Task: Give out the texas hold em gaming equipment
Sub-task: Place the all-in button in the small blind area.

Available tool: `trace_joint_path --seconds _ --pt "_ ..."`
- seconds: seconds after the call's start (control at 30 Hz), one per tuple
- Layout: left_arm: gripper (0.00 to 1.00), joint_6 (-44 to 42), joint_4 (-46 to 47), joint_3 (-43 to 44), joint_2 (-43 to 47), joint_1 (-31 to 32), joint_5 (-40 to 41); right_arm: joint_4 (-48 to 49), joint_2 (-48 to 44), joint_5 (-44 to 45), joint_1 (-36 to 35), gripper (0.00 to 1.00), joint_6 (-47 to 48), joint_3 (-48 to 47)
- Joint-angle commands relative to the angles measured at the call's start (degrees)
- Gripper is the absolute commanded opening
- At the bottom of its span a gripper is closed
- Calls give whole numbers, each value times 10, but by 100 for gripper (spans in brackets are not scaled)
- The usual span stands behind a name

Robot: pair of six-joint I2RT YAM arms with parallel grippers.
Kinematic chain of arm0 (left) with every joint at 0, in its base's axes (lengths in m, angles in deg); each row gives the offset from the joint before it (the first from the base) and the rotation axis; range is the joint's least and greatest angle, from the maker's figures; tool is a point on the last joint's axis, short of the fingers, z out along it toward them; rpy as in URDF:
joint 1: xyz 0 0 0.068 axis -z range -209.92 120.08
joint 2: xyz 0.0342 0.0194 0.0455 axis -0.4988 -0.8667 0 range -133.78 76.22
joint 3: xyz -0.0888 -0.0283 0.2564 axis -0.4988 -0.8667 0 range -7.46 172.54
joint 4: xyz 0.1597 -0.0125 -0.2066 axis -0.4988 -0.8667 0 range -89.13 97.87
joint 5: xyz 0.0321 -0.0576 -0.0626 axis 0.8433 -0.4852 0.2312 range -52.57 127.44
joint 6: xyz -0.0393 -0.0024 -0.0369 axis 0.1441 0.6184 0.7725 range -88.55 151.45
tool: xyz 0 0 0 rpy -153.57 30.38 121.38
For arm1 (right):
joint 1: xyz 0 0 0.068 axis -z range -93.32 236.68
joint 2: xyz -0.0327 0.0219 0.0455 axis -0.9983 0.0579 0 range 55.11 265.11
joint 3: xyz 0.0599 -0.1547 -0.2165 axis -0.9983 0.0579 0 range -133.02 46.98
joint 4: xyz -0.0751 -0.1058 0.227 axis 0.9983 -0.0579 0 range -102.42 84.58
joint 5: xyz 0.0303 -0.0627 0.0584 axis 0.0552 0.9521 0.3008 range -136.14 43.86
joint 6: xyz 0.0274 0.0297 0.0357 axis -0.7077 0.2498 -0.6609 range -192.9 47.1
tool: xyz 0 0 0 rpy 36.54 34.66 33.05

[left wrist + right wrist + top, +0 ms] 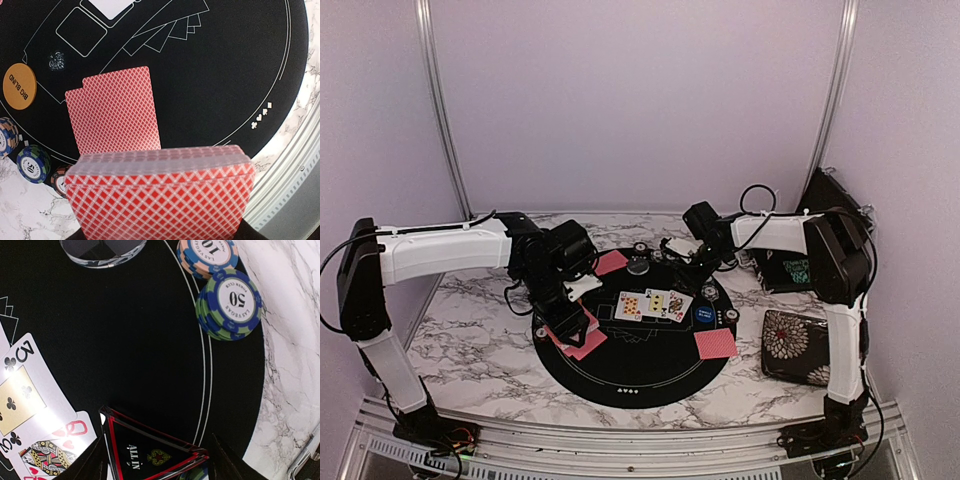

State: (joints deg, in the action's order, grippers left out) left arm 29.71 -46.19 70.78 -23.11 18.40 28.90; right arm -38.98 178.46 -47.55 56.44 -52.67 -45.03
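Right gripper (156, 460): jaws partway closed on the black all-in marker (142, 450), one finger against each side corner. The marker sits over the far-right part of the mat (125, 340), just inside the mat's white ring line. It looks tilted rather than flat, and whether it rests on the mat I cannot tell.

Left gripper (565, 300): clamped on the deck (160, 200), over the mat's left side, with a face-down pair (117, 112) on the mat beyond it.

Step in hand, as judged: set the marker down at the mat's right seat.

- Level the marker before release, since a tilted corner may flip it.
- Aim for bare black inside the ring line, clear of the queen of hearts (55, 452) toward the mat's centre.
- Stay off the chip stacks (230, 302) at the mat's edge.
- Open only once the marker rests on the mat, then lift straight up so neither finger drags it.
- Hold the deck steady and squared; loose cards could spill onto the mat.
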Motion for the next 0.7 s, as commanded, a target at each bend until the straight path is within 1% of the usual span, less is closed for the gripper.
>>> trace_joint_path --seconds 0.0,0.4,0.67 --pt "55 -1 4 -4 14 -5 -8 -5 -4 3 -3 63 4 -16" --pt "55 -1 4 -4 15 -6 -8 -12 -9 11 -12 64 4 -16" --pt "55 -1 5 -5 16 -6 -8 -14 -12 11 -15 69 4 -16"
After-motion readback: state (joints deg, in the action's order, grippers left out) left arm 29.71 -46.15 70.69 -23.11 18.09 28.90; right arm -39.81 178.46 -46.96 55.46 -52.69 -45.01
